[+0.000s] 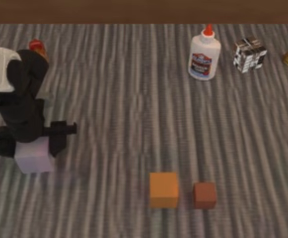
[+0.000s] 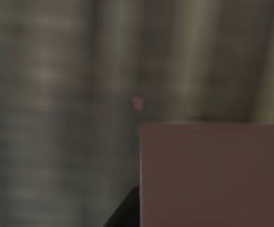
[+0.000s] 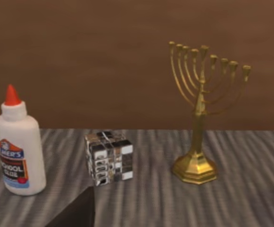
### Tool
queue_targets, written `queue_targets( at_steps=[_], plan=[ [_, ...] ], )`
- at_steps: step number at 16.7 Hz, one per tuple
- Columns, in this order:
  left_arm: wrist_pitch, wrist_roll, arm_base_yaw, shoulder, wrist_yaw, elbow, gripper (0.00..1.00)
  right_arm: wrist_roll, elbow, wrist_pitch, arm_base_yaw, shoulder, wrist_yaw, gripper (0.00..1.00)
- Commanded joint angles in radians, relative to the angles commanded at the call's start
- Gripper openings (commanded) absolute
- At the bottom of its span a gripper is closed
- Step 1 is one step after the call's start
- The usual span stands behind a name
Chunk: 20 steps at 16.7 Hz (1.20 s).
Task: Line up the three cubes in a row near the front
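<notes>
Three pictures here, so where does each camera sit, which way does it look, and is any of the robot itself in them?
Top view: above the table, looking down; the left arm's gripper is over the lilac-pink cube, with the orange cube and reddish-brown cube near the front.
Left wrist view: on the left arm, close on that lilac-pink cube; a dark finger shows.
Right wrist view: on the right arm, facing the back wall; a dark gripper part shows at the edge.
Shared with the top view: glue bottle, puzzle cube, gold candelabrum.
</notes>
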Motion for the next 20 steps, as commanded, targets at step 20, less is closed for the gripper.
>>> queue_targets(
  at_steps=[20],
  plan=[
    [-0.264,0.001,0.012,-0.134,-0.004,0.137,0.00,0.000,0.000,0.000,0.000,0.000,0.000,1.00]
  ],
)
